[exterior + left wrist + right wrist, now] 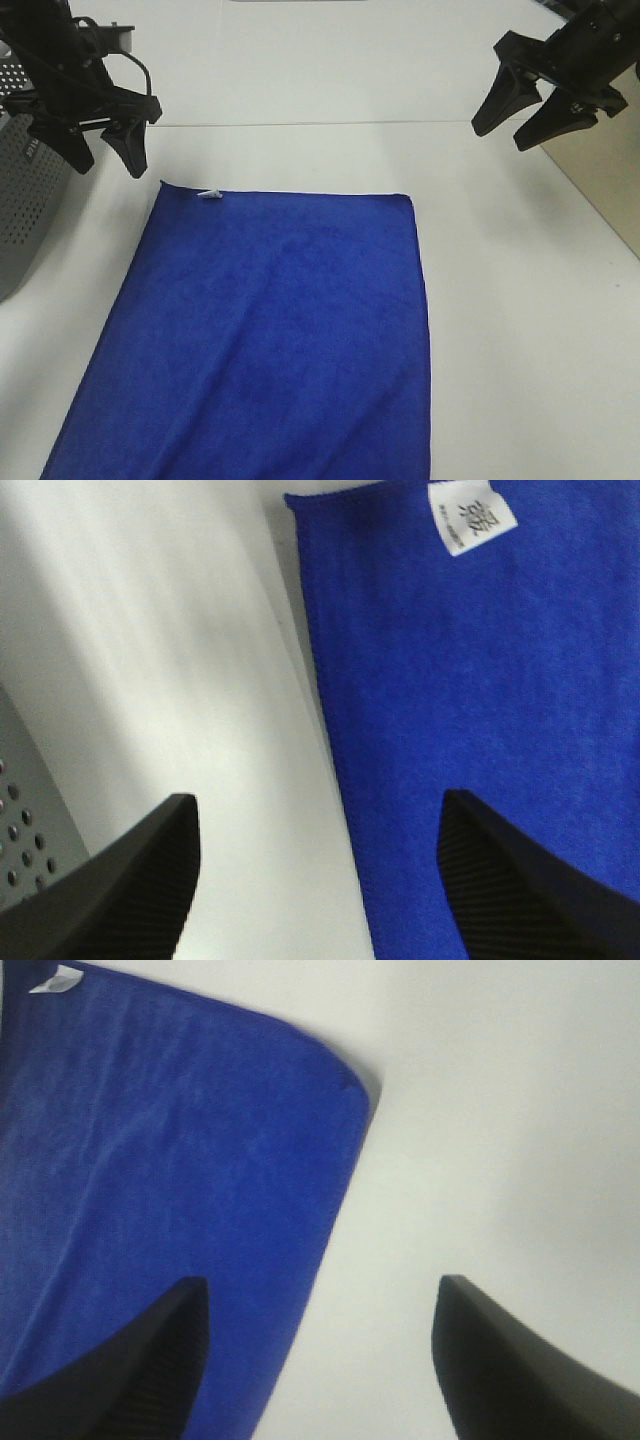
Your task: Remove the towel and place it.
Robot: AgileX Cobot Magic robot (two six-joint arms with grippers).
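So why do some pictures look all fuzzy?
Exterior high view: sharp and evenly lit, towel clear. Left wrist view: the white table looks streaky, though the tag is fairly crisp. Right wrist view: soft all over, and the right end effector has fuzzy edges.

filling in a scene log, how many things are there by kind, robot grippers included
blue towel: 1
grey perforated container: 1
grippers: 2, the left gripper and the right gripper, both with fingers apart
total: 4
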